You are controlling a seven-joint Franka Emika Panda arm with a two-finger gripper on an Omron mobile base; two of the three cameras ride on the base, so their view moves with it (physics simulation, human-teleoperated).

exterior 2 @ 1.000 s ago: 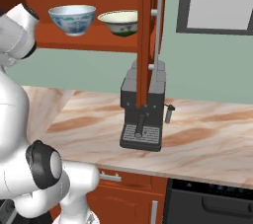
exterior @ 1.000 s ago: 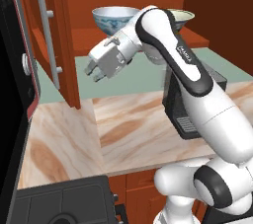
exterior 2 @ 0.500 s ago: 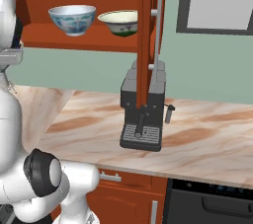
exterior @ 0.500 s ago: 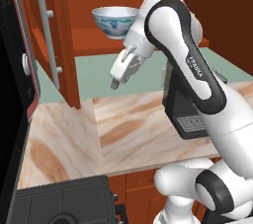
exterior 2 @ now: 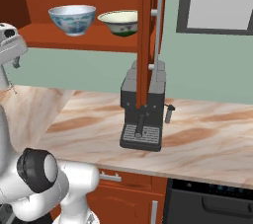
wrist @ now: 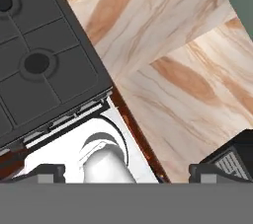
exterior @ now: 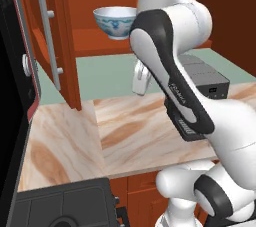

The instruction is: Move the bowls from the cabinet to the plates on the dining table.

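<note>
Arm swung back from cabinet (exterior 2: 89,1), tool (wrist: 126,172) spread above counter (wrist: 188,65), green-banded bowl (exterior 2: 120,22) in right view

- Two bowls on the cabinet (exterior 2: 89,1) shelf: one white with blue pattern (exterior 2: 72,19), one cream with a green band (exterior 2: 119,22).
- One cabinet door (exterior: 50,36) with one bar handle (exterior: 48,38) in the left base view; another door (exterior 2: 149,35) in the right base view.
- One coffee machine (exterior 2: 143,112).
- One stove (wrist: 42,55).
- One marble table (exterior 2: 207,139).
</note>
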